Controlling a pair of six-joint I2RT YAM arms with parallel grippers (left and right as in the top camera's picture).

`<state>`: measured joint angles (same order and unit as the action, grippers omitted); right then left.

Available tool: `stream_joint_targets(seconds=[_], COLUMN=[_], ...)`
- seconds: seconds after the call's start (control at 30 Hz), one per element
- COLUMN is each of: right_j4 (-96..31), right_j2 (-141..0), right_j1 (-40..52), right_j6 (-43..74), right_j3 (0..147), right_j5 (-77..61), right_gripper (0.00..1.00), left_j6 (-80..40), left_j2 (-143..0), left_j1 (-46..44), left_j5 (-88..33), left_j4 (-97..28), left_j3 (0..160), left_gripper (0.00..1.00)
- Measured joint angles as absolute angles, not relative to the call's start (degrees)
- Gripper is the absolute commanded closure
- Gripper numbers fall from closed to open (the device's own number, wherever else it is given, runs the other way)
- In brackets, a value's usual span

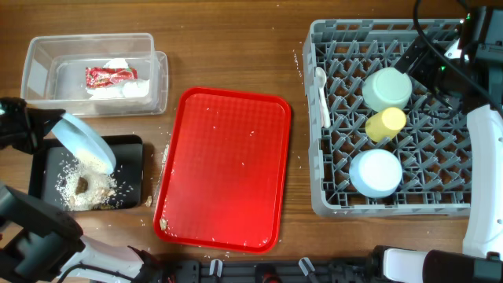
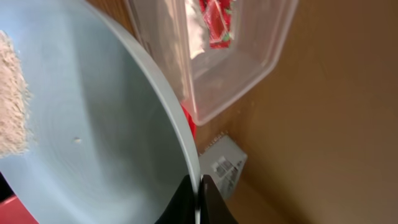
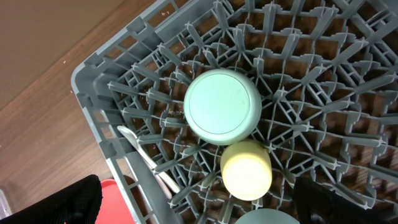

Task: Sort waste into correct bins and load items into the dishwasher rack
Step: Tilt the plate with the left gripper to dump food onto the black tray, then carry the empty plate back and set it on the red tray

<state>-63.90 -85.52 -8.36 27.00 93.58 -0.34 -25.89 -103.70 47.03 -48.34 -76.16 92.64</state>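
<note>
Tipping plate (image 1: 82,141) over black tray (image 1: 130,154) to shed crumbs (image 1: 96,161), pinching rim with left gripper (image 2: 198,196); right gripper (image 3: 202,200) agape, well away.

Overhead looks straight down; close wrist views, right sharing its rack (image 1: 393,207)

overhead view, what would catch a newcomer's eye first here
The bright red serving tray in the middle of the table stands out first, nearly bare. At left, the left hand holds the light blue plate tilted over the black tray, with crumbs and scraps piled below. At right, the grey rack holds a pale green bowl, a yellow cup and a light blue bowl.
</note>
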Motion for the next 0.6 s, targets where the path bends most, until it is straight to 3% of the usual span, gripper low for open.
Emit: stream_joint_targets(seconds=[0.6], right_j4=[-63.9], right_j2=[-85.52], right_j1=[-8.36], right_j6=[27.0], right_j3=[93.58], right_j5=[-0.34], right_gripper=[0.0], left_j6=[-16.32], left_j2=[-103.68], left_j1=[50.46], left_j5=[-58.0], left_j4=[-79.64], left_j3=[92.84], left_gripper=[0.96])
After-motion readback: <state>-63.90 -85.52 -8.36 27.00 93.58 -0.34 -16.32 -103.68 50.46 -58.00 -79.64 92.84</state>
